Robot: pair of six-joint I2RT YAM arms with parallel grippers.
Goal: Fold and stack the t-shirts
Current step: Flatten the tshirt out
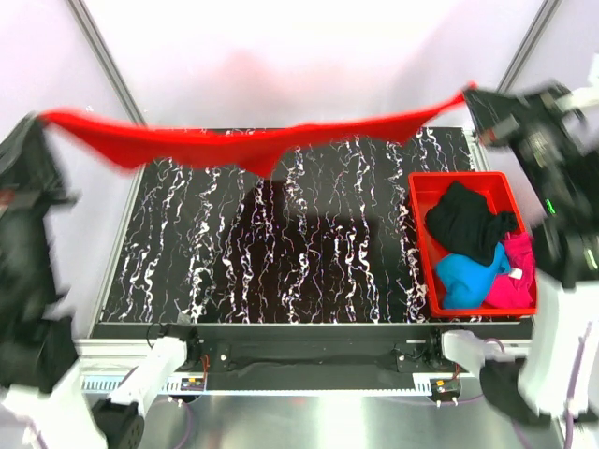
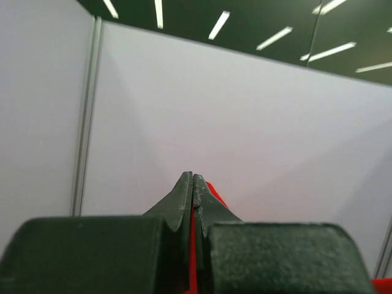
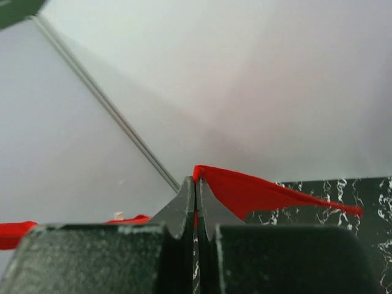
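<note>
L gripper [image 1: 39, 120] sits high, out past the far-left corner of the black white-veined marbled table [image 1: 281, 262]. Its jaws are pinched tight on one end of the bright red soft cloth t-shirt [image 1: 253, 145]; the L wrist view shows red cloth squeezed btwn the closed fingers [image 2: 182, 199]. The red tee hangs in the air as a long sagging band along the table's far edge, lowest approx mid-edge, and looks clear of the top. R gripper [image 1: 471, 94] is above the far-right corner, also clamped on cloth, holding the other end.

Progress: early, imo. Nothing is folded and there is no stack on the table. The red tee is only lifted & spread, not yet laid flat. The rigid red plastic bin [image 1: 415, 234] sits along the right edge twd the near-right corner. It holds a crumpled black tee [image 1: 468, 220], a blue tee [image 1: 463, 276] & a magenta-pink tee [image 1: 519, 271], all unfolded. So all 4 are left to do.

Room: from the left edge across to the bin's left wall only marbled top shows, prob enough to lay the red tee flat. Tight spots are the metal frame posts [image 1: 103, 56] behind both far corners, near each gripper. The bin rim is on R's side, where a trailing end could drape or snag on the way down.
</note>
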